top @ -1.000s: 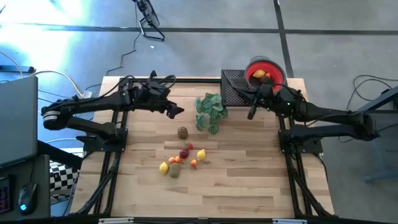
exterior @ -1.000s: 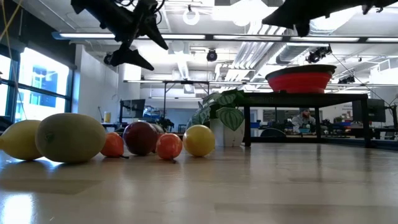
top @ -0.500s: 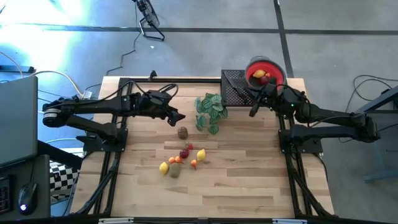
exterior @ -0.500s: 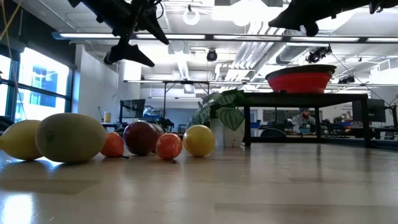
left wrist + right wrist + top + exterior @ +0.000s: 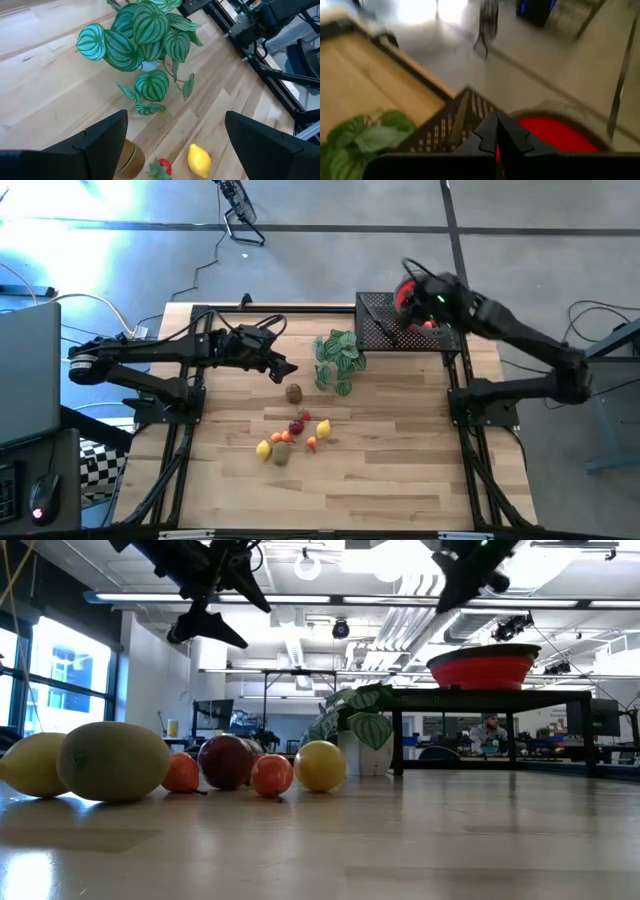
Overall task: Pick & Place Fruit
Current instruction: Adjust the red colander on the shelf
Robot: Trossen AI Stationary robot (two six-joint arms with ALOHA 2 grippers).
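Now your left claw [image 5: 284, 367] hangs wide open above the brown fruit [image 5: 293, 392], ready to drop onto it. Your right claw [image 5: 496, 135] is shut and empty over the red bowl [image 5: 405, 292]. Most fruit [image 5: 291, 437] waits mid-worktop [image 5: 400, 470].

The table [image 5: 400, 480] is made of pale wood with light brown planks, and its frame is black. Both arms are dark, almost black. The plant sprig [image 5: 142, 45] is seen with green leaves striped in lighter green and white. The bowl [image 5: 483, 670] is coloured red with a grey rim, and it is placed on a black perforated stand [image 5: 378, 325]. Among the fruit, yellow lemons [image 5: 323, 429], a dark red piece [image 5: 226, 761], orange pieces [image 5: 271, 775] and a brown-green piece [image 5: 293, 392] are found. A red strawberry [image 5: 161, 168] with a green top is shown in the left wrist view
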